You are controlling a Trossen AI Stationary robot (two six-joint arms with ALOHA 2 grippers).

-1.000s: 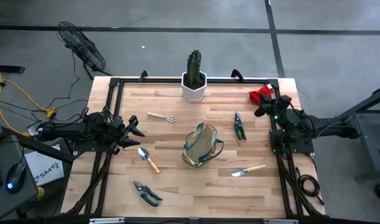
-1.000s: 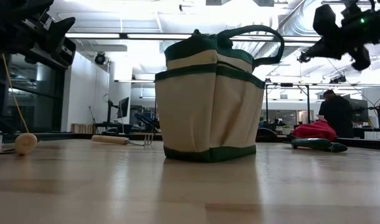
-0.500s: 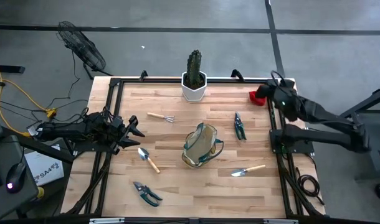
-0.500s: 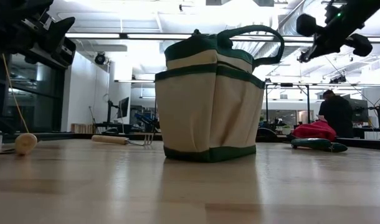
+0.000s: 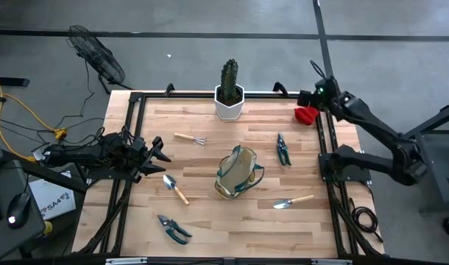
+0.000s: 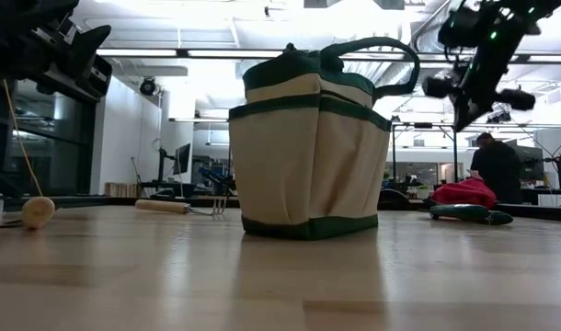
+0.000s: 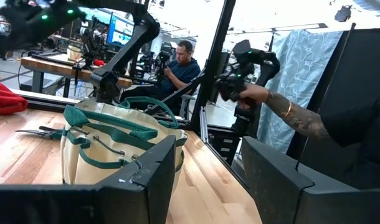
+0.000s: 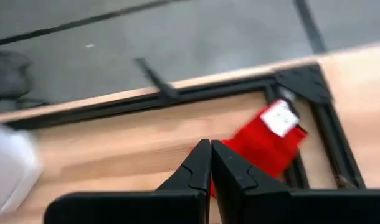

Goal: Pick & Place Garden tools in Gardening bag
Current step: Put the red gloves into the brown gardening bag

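Only white tag (image 8: pixel 279 117) on red glove (image 8: pixel 258 146)

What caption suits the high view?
Right gripper shut above the red glove; gardening bag mid-table.

surface (image 5: pixel 210 221): wood planks, black frame | back edge: cactus pot (image 5: pixel 230 101) | back right corner: red glove (image 5: pixel 306 115) | centre: bag (image 5: pixel 237 172) | rake (image 5: pixel 190 138) back left | shears (image 5: pixel 283 149) right of bag | trowel (image 5: pixel 174 188) left of bag | trowel 2 (image 5: pixel 292 201) front right | shears 2 (image 5: pixel 173 228) front left
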